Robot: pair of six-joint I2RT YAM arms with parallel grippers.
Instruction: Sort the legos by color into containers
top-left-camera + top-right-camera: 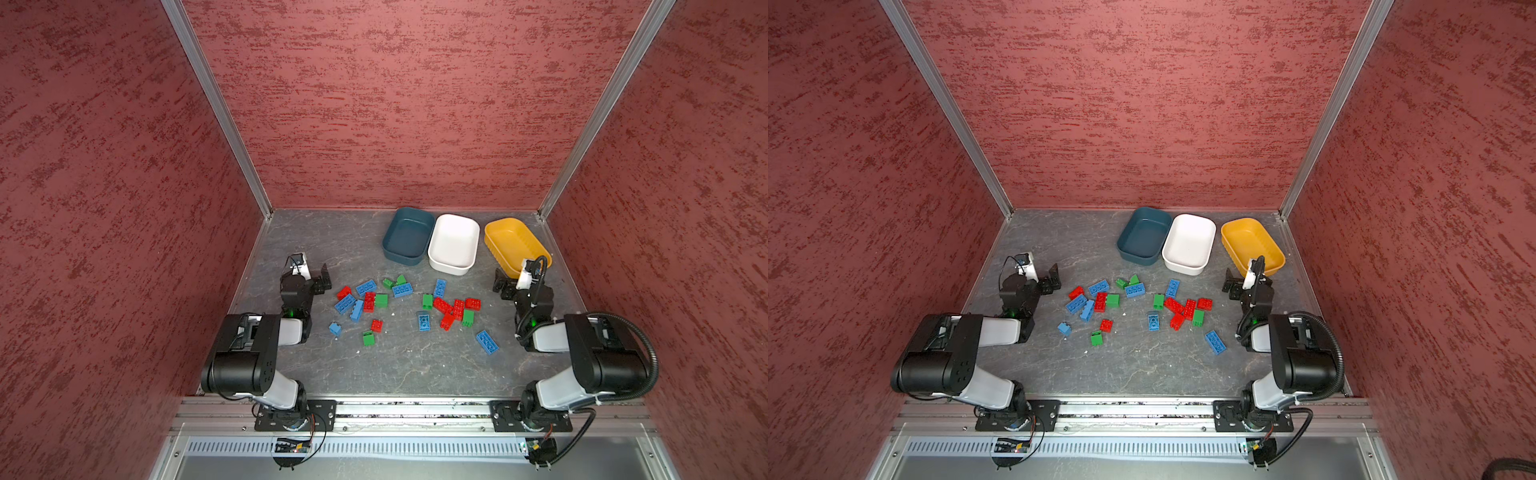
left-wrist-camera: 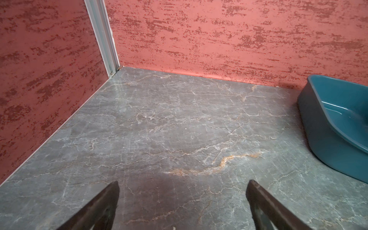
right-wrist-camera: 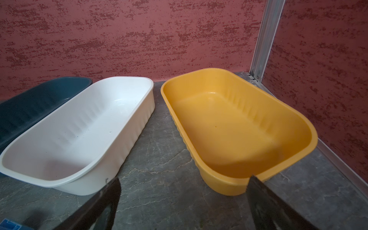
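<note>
Sorting has not begun. All three tubs are empty.

The white tub (image 1: 454, 243) stands mid-row at the back wall. The teal tub (image 1: 408, 235) appears to touch it on the left arm's side. The yellow tub (image 1: 513, 241) stands just apart on the other side.

The legos (image 1: 369, 301) lie loose on the table (image 1: 399, 365) in front of the white tub, with red, blue and green mixed.

The left gripper (image 2: 183, 182) hangs over bare table well apart from the white tub, beyond the teal one, fingers wide and holding nothing. The right gripper (image 3: 185, 178) hangs just in front of the gap between the white and yellow tubs, likewise wide and empty.

Judgement: the arms flank the scatter ready to pick, and the tubs are ranked behind it to keep the picking ground free.
</note>
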